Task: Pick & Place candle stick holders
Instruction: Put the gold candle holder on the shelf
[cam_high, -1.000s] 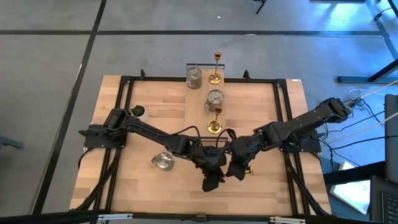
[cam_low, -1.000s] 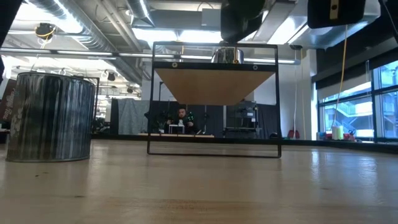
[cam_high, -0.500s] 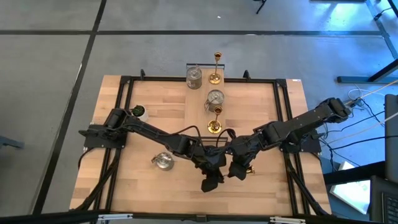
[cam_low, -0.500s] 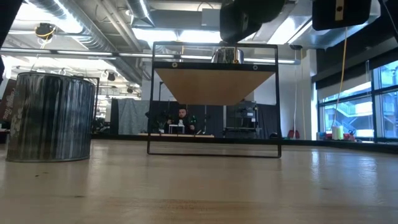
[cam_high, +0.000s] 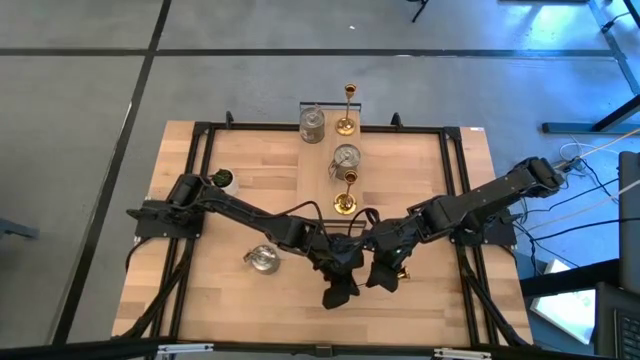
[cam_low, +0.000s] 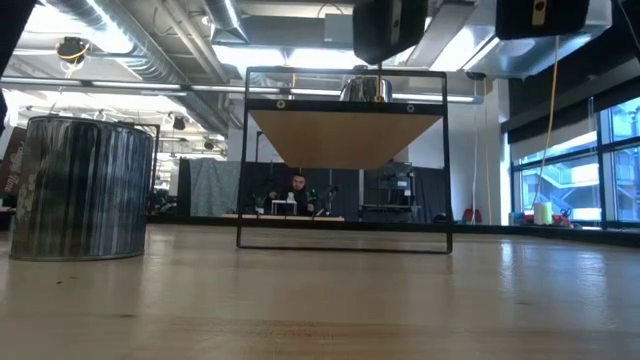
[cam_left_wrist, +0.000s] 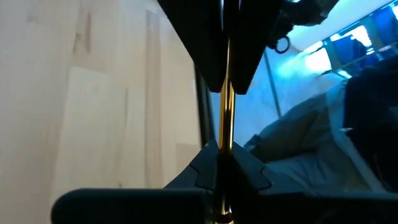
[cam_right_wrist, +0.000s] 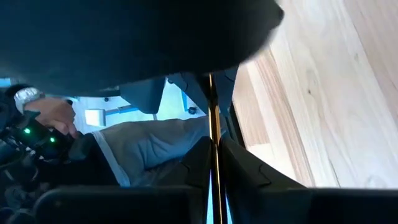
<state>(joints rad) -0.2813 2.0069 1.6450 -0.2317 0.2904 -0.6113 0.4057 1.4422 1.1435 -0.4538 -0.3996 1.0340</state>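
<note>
My two grippers meet above the middle of the table, left and right. Both are shut on one slim gold candlestick, whose stem shows in the left wrist view and the right wrist view. A gold bit of it shows beside my right gripper. Another gold candlestick stands on its round base mid-table, and a third stands at the far edge. Squat silver holders sit on the table. My left gripper pinches the gold stem between its two fingers, which lie across it. The stem runs on to the other gripper, clear of the table. My right gripper pinches the same stem between its two fingers, across it, facing the left gripper.
A small white pot with a green plant stands near the left arm's base. A black frame runs round the table. In the low view a ribbed silver holder stands at the left. A person sits far behind.
</note>
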